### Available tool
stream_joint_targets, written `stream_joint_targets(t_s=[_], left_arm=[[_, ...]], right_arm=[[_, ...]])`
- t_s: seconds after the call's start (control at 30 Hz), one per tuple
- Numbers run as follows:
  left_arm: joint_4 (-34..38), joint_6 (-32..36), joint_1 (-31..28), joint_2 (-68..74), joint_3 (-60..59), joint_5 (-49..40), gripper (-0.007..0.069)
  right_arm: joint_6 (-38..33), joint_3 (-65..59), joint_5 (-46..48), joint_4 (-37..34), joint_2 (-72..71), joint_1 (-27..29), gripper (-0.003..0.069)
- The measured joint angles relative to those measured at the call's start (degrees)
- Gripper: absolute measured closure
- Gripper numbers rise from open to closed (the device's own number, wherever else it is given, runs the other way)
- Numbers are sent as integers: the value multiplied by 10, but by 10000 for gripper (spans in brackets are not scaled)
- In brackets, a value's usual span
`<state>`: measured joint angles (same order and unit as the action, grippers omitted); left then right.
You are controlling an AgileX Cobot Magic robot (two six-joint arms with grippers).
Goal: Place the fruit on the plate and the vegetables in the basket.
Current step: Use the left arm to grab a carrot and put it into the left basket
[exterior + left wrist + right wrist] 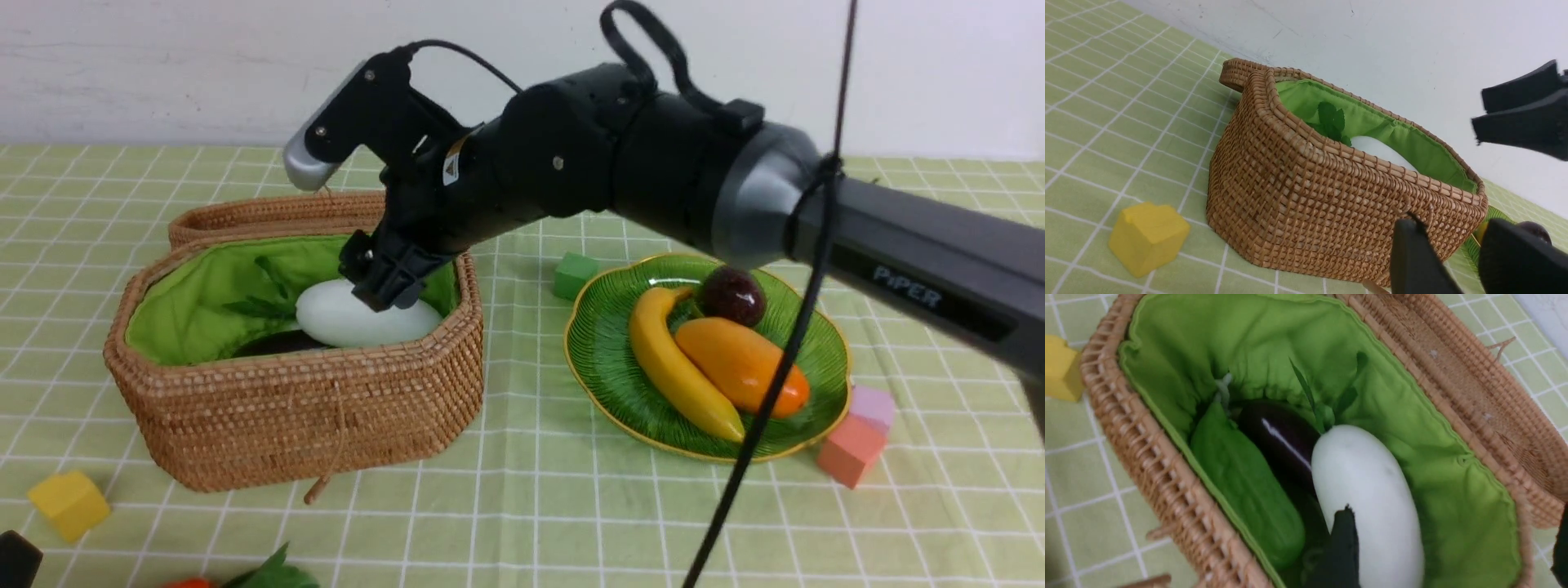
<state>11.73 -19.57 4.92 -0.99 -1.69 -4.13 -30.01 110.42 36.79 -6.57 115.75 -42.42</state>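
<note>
The basket (310,408) holds the white vegetable (351,322) lying on the purple eggplant (1278,433). My right gripper (1451,547) hangs open just above them. One finger rests beside the white vegetable (1367,490) and the other is far off, over the basket's rim. On the green plate (604,359) lie the banana (673,367), the orange-yellow fruit (735,359) and the dark purple fruit (732,296). The carrot (189,583) peeks in at the front edge with its green leaves. My left gripper (1457,261) is open and empty, raised in front of the basket (1310,196).
The basket's lid (269,214) lies open behind it. A yellow cube (69,504) sits front left, a green cube (575,274) between basket and plate, and pink and salmon cubes (853,449) right of the plate. A black cable (759,425) hangs across the plate.
</note>
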Motion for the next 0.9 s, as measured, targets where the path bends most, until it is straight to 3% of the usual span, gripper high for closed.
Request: stream_joint_targets(t_s=[0.13,0.27,0.3,0.4,0.63,0.9], left_arm=[[0,0,0,0,0,0,386],[0,0,0,0,0,0,386],[0,0,0,0,0,0,386],[0,0,0,0,0,0,386],[0,0,0,0,0,0,386],[0,0,0,0,0,0,386]], right_arm=[[28,0,105,55,-74,2,179],[118,0,241,96,-163,35,403],[146,0,282,98,-190,56,501],[189,1,338,92,-238,112,645],[300,-51,356,15,-321,237,676],[363,-71,358,1,-351,255,674]])
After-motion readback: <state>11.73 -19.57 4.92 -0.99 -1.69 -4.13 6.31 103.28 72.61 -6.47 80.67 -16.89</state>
